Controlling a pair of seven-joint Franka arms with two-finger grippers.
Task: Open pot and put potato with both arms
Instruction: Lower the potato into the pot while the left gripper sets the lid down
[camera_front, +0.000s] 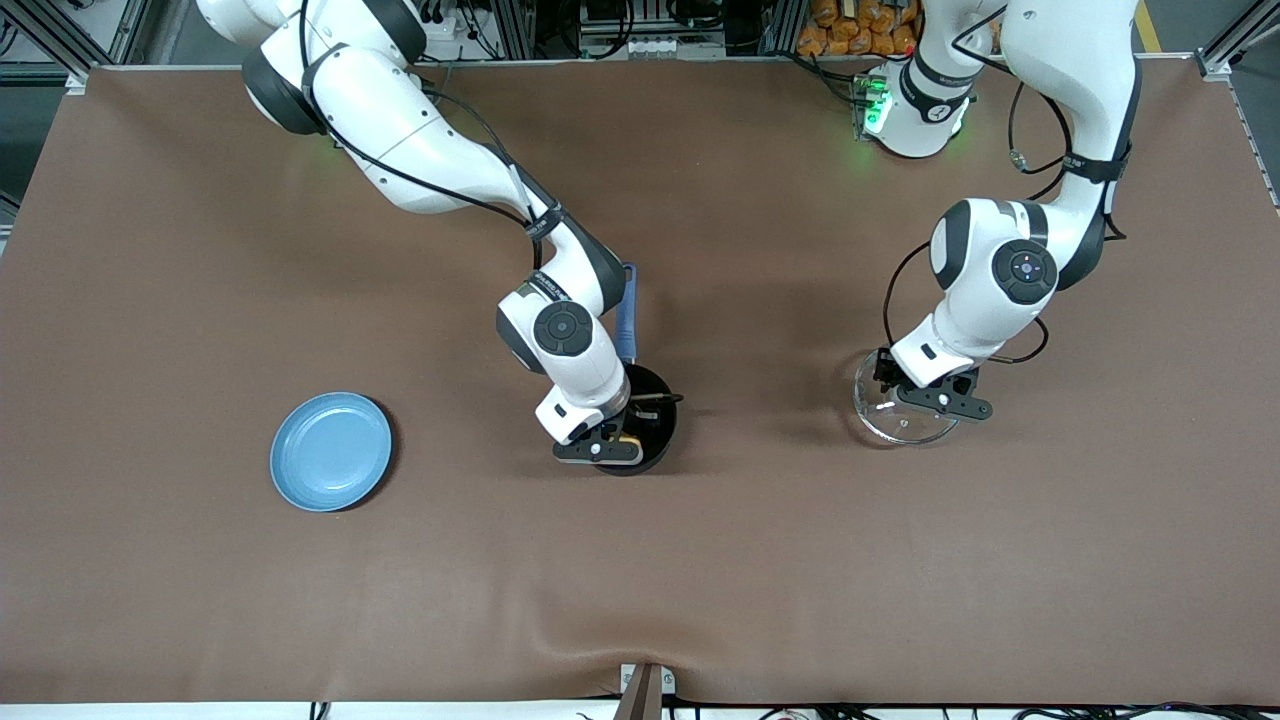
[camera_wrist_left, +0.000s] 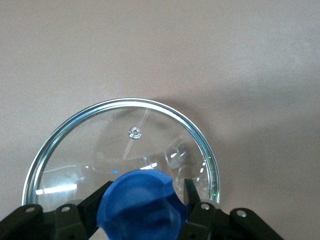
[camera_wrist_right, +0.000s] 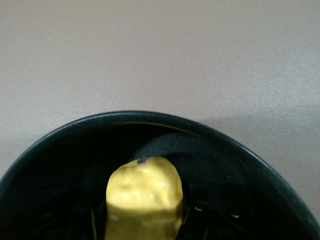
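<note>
Key relation: the potato (camera_wrist_right: 144, 197) hung inside the rim of the pot (camera_front: 655, 400), straight below the right pincer (camera_front: 610, 442) that gripped it; judged from this, letting go is all the coming move calls for.
Potato's long axis: it ran out from between the fingers toward the pot's inner wall, its free end pointing away from the wrist.
Right pincer: closed on the potato, down in the mouth of the pot.
Pot: stood open on the desk (camera_front: 700, 560) near its middle, its blue handle (camera_front: 627, 310) pointing toward the robots' bases.
Left pincer (camera_front: 925, 392): clamped on the blue knob (camera_wrist_left: 142, 205) of the glass lid (camera_wrist_left: 125, 150), at the left arm's end of the desk; whether the lid rested on the desk or hung just above it I could not tell.
Nearer arm: the right arm was at the pot; the left arm waited well apart with the lid.
Plate (camera_front: 331, 451): light blue, lay toward the right arm's end, nearer the front camera than the pot.
Count: one pot, one lid, one potato, one plate, two arms.
</note>
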